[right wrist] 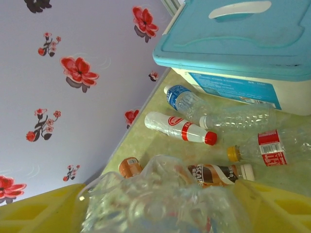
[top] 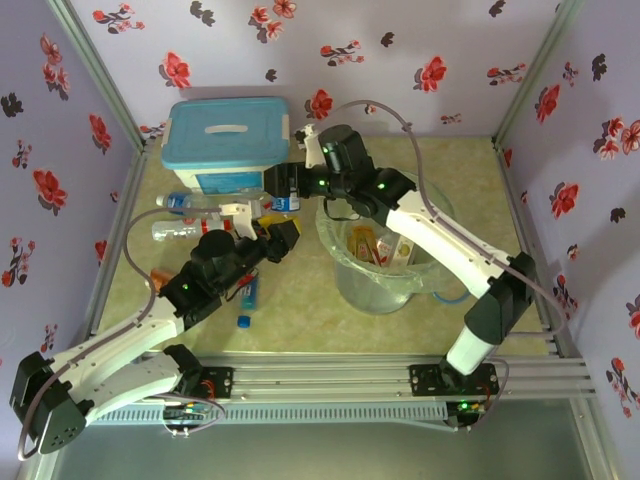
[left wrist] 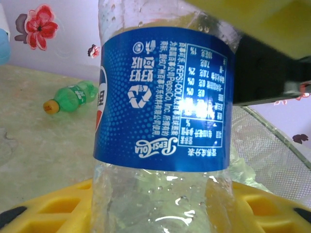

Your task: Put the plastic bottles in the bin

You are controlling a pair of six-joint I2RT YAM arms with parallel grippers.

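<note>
Top external view: the left gripper (top: 278,236) is just beside the left wall of the bin (top: 372,292), and the right gripper (top: 283,188) is in front of the white box (top: 225,150). In the left wrist view, the left jaws are closed on a Pepsi bottle (left wrist: 163,102) (clear, with a blue label). The right jaws are closing on a crumpled clear bottle (right wrist: 155,204) between the yellow fingers. Several items (top: 375,245) lie inside the bin. A green bottle (left wrist: 73,97) lies on the table (left wrist: 43,145).
</note>
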